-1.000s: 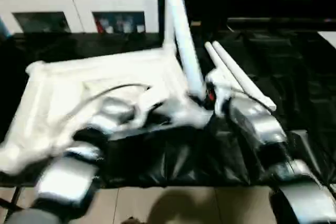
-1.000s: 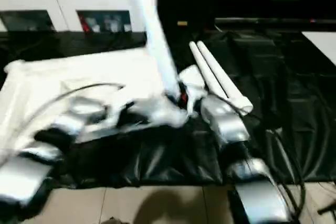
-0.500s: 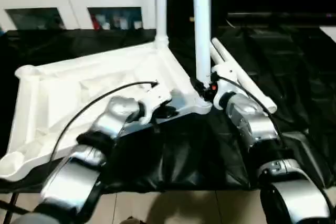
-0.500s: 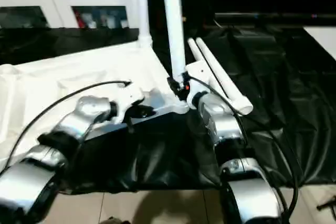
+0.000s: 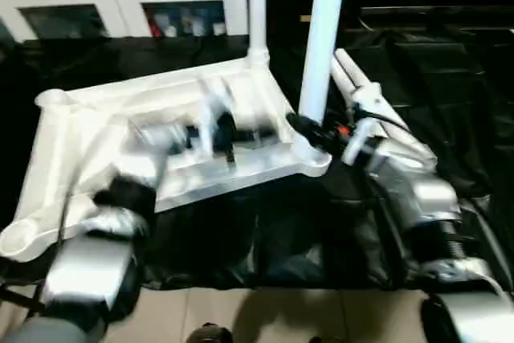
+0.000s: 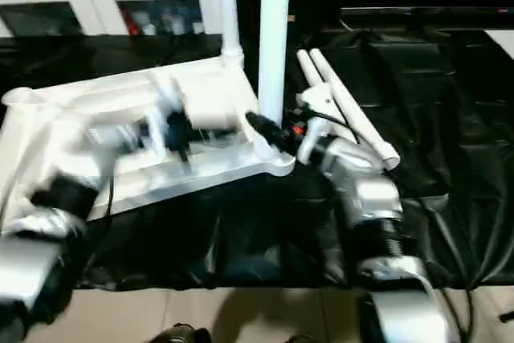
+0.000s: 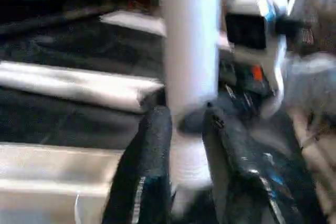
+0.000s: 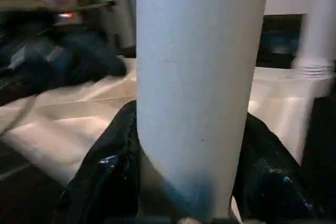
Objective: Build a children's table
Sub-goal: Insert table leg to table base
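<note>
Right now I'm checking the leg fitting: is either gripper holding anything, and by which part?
The right gripper holds the upright leg low on its shaft, just above the tabletop corner socket. The left gripper holds nothing.

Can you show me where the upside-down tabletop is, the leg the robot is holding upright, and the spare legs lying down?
tabletop (image 5: 56, 130), left eye view, on its raised far-left rim.
upright leg (image 5: 323, 46), left eye view, mid-shaft above the right gripper.
spare legs (image 6: 353, 114), right eye view, mid-length on the black sheet.
</note>
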Tool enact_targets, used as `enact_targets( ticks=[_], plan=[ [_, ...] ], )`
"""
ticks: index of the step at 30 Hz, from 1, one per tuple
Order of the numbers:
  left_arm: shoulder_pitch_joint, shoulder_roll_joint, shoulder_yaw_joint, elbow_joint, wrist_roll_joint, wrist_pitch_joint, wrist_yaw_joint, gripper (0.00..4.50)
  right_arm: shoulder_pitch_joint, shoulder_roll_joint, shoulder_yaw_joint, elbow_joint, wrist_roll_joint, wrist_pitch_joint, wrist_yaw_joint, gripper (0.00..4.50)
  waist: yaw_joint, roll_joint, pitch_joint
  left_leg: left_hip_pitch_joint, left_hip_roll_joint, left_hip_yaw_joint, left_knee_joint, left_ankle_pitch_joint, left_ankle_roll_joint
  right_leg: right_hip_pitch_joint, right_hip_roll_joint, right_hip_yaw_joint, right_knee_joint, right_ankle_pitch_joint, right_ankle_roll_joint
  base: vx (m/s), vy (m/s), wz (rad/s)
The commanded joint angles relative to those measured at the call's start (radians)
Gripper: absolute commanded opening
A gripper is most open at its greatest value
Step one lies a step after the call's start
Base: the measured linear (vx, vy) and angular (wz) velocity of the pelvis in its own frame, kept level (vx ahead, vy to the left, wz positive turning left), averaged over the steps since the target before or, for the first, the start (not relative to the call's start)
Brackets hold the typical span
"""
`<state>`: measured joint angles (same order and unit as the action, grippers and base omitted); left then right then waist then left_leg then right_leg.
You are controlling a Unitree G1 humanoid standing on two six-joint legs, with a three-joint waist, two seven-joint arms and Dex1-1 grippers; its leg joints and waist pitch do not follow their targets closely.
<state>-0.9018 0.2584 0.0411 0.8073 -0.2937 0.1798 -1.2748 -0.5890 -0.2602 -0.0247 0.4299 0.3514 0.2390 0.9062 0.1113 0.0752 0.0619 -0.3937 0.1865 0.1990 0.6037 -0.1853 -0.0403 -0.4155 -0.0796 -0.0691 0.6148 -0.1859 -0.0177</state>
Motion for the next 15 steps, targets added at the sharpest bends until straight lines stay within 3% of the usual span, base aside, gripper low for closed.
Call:
enact_targets(
  ticks=[1, 4, 7, 15],
  plan=[
    [-0.024, -0.019, 0.029, -0.024, -0.065, 0.080, -0.002, 1.57, 0.006, -0.008, 0.029, -0.070, 0.027, 0.044, 0.045, 1.87, 0.001, 0.000, -0.077, 0.025, 0.047, -0.023, -0.065, -0.176, 0.055, 0.065, -0.073, 0.042, -0.066, -0.137, -0.270, 0.000, 0.000, 0.00],
    [-0.023, -0.051, 0.030, -0.093, -0.138, 0.200, -0.036, 1.93, 0.019, -0.015, 0.057, -0.112, 0.031, 0.082, 0.068, 1.87, 0.003, -0.002, -0.083, 0.021, 0.047, -0.023, -0.060, -0.115, 0.069, 0.064, -0.071, 0.042, -0.057, -0.056, -0.282, 0.000, 0.000, 0.00],
    [-0.025, -0.070, 0.025, -0.099, -0.146, 0.216, -0.031, 2.10, 0.022, -0.016, 0.063, -0.123, 0.033, 0.095, 0.072, 1.87, 0.004, -0.004, -0.087, 0.017, 0.042, -0.023, -0.053, -0.074, 0.101, 0.066, -0.070, 0.040, -0.054, 0.001, -0.289, 0.000, 0.000, 0.00],
    [-0.015, -0.120, 0.014, -0.138, -0.162, 0.253, -0.009, 2.79, 0.030, -0.032, 0.087, -0.165, 0.028, 0.146, 0.093, 1.87, 0.005, -0.004, -0.087, 0.016, 0.041, -0.025, -0.052, -0.083, 0.103, 0.069, -0.068, 0.037, -0.059, -0.026, -0.274, 0.000, 0.000, 0.00]
  ],
)
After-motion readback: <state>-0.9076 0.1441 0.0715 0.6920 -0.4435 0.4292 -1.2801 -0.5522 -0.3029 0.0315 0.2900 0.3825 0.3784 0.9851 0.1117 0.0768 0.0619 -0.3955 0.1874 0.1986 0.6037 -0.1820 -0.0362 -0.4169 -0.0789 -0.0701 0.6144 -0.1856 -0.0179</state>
